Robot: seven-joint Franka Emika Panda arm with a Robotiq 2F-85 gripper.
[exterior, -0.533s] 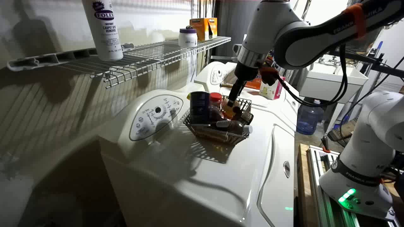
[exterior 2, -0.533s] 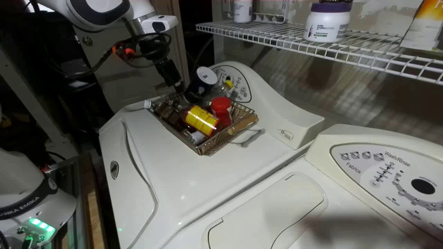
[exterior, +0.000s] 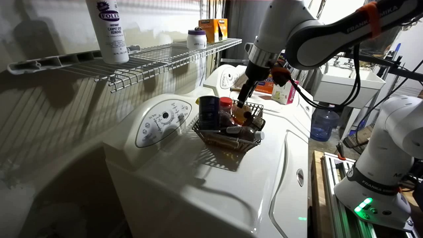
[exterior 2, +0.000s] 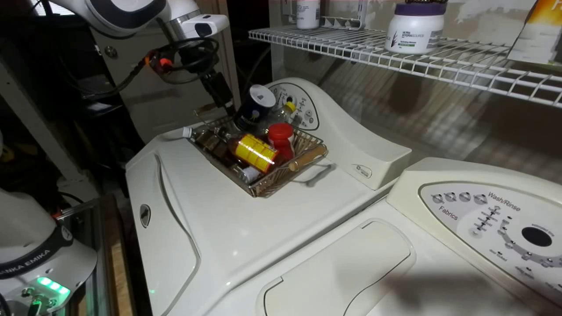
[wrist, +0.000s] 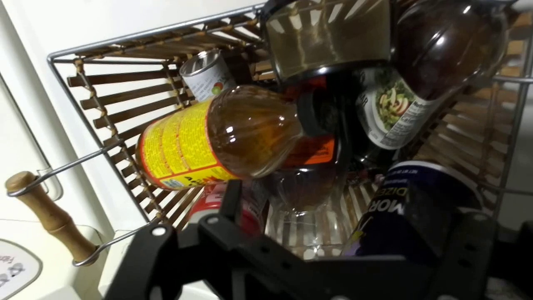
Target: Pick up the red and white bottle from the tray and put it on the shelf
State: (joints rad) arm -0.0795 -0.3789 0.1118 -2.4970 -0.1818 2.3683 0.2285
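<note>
The white laundry machine under my work takes up the most room, with a second white machine just beside it, its panel marked Wash/Rinse. My arm reaches over the first one. The shelf, a long white wire rack, runs higher than both machines. The tray, slatted and brown, sits crowded on top of the first machine. I have the gripper pointed down at the tray; in the wrist view its fingers stand wide apart, and I can't tell whether the tips touch anything. On the shelf I see a tall white bottle marked Folex and, well apart from it, an orange box. Inside the tray a bottle with a yellow label lies on its side, and a dark blue can sits near it, pale end up. A white jar with a purple lid stands between the Folex bottle and the box. The red and white bottle is in the tray with its red top up, just beside the yellow-labelled bottle; in the wrist view one of the fingers partly covers it. A metal can with a pale label is on the yellow-labelled bottle's opposite side.
</note>
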